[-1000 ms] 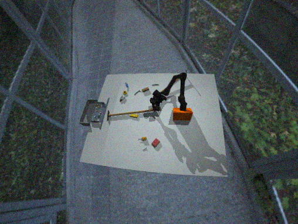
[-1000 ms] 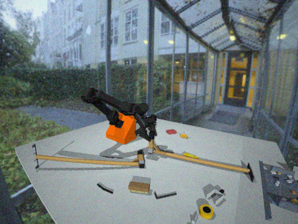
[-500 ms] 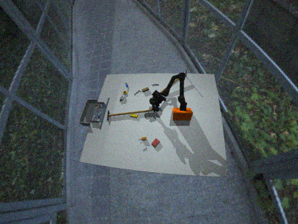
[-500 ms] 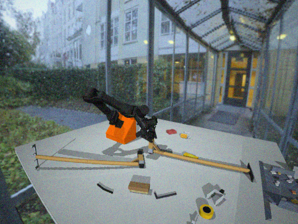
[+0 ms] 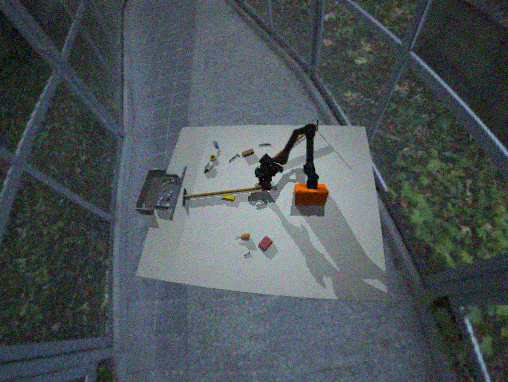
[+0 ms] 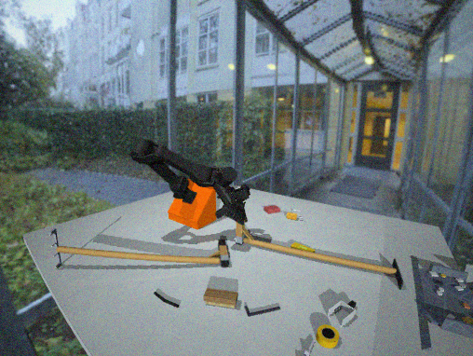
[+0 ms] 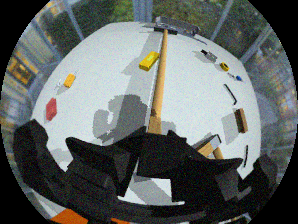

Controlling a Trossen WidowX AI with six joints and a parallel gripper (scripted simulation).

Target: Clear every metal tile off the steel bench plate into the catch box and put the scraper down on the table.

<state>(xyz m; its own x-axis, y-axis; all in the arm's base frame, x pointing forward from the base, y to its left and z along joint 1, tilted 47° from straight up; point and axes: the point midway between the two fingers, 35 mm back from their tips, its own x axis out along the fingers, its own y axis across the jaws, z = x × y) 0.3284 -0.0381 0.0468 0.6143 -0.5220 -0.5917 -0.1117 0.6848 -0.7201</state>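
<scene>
The long scraper [image 5: 220, 192] [image 6: 321, 256] [image 7: 160, 85] has a wooden handle and a dark crosswise blade [image 5: 185, 196] [image 6: 398, 274]. It stretches low along the table, its blade just short of the plate's near edge. My gripper [image 5: 266, 187] [image 6: 239, 224] [image 7: 157, 131] is shut on the grip block at the scraper's near end, low above the table. The fingers mostly hide that block. The steel plate [image 6: 433, 309] is dark grey, and several small metal tiles [image 6: 440, 291] lie on it. The grey catch box [image 5: 145, 197] is at its far end; its contents are unclear.
A yellow block [image 5: 228, 197] [image 6: 303, 247] [image 7: 149, 60] lies beside the scraper handle. A second wooden-handled tool [image 6: 140, 256] lies on the other side. A wooden block [image 5: 248, 152] [image 6: 221, 297], a yellow tape roll [image 6: 328, 335] and a red block [image 5: 265, 243] [image 6: 271, 209] lie around.
</scene>
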